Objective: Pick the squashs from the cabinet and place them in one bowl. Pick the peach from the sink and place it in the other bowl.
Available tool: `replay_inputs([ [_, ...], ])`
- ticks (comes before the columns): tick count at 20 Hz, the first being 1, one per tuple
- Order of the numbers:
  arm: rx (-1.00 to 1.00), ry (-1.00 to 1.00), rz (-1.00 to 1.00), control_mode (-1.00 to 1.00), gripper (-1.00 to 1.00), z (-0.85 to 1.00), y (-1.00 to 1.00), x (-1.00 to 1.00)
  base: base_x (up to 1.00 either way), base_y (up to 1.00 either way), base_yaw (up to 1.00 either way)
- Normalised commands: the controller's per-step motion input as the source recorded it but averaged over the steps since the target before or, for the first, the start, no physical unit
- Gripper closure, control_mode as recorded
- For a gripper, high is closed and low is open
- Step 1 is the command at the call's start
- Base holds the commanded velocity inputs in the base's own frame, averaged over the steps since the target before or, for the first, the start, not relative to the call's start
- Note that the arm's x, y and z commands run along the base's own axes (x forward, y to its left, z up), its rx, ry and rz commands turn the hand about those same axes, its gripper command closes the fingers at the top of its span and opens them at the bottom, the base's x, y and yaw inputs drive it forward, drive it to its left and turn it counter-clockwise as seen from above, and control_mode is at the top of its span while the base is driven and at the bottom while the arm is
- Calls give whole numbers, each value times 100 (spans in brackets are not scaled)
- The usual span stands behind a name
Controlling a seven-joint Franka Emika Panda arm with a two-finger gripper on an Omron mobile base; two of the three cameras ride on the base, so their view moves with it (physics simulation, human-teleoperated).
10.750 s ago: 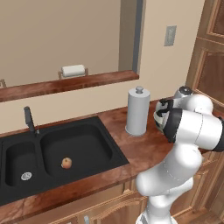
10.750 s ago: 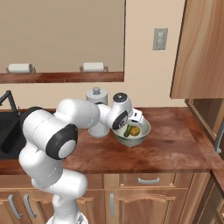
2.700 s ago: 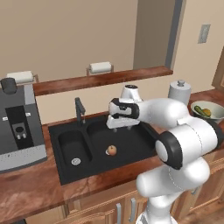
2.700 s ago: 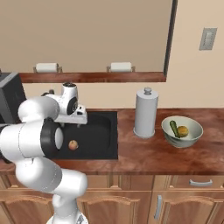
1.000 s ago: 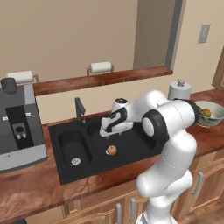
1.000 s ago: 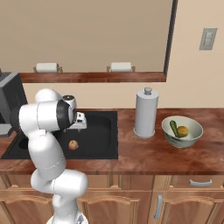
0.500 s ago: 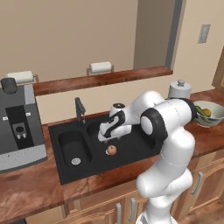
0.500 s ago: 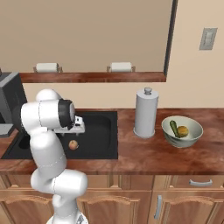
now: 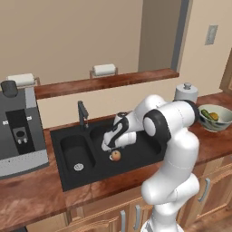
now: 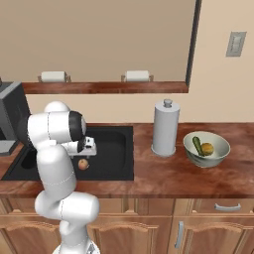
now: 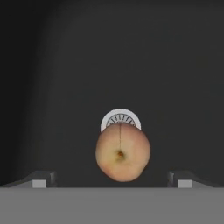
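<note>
The peach [image 9: 115, 155] lies on the floor of the black sink's [image 9: 149, 152] larger basin, by the drain [image 11: 120, 117]. My gripper [image 9: 110, 149] hangs open just above it, reaching down into the basin. In the hand view the peach [image 11: 123, 152] sits between the two spread fingertips [image 11: 41, 178], untouched. From the right, the gripper [image 10: 85, 155] is right over the peach [image 10: 83, 164]. The squashs, one dark green [image 10: 197, 145] and one yellow [image 10: 207, 148], rest in the pale bowl [image 10: 218, 155] on the counter at the right. The cabinet and the other bowl are out of view.
A paper towel roll [image 10: 165, 128] stands between the sink and the pale bowl [image 9: 218, 128]. The black faucet [image 9: 82, 113] rises behind the basins. A grey coffee machine [image 9: 20, 129] occupies the counter at the left. A wooden ledge [image 9: 108, 81] runs along the back wall.
The hand has sunk lower into the basin, closing in on the peach. Its jaws have stayed wide. The peach has not moved.
</note>
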Motion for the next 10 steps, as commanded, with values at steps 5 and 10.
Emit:
replay_inputs([
  [5, 0, 0, 0, -100, -100, -15, 0, 0, 0, 0, 0],
  [10, 0, 0, 0, -100, -100, -19, 0, 0, 0, 0, 0],
])
